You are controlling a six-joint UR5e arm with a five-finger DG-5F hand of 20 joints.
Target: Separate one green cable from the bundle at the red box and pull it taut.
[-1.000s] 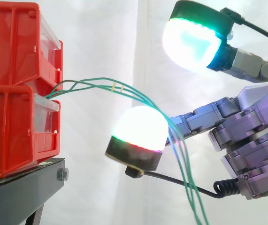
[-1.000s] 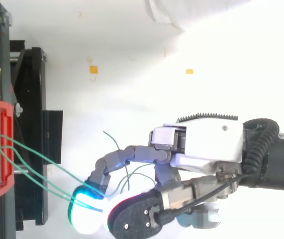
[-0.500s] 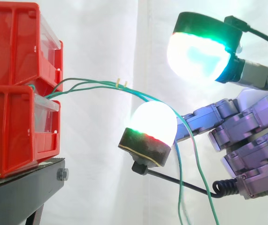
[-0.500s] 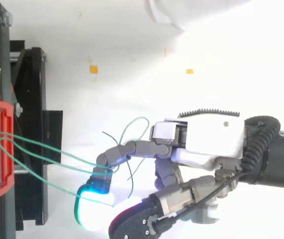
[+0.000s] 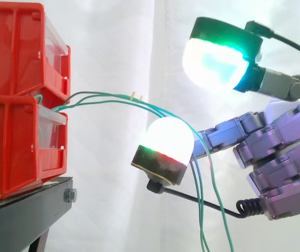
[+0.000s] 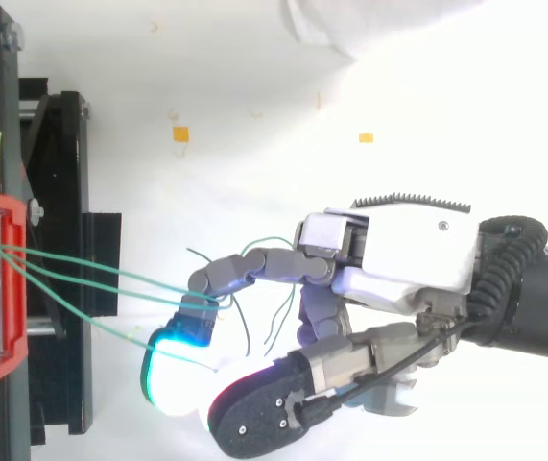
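Two stacked bins (image 5: 18, 100) rest on a stand (image 5: 29, 207) at left. Cables (image 5: 102, 95) leave the bins' front, run right, drape over one outstretched finger (image 5: 228, 132) of the hand (image 5: 291, 157), and hang below it.

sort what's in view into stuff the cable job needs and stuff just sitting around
Belongs to the job: green cables, the red bins they come out of, the hand.
Just lying about: black stand, white curtain, small orange squares.
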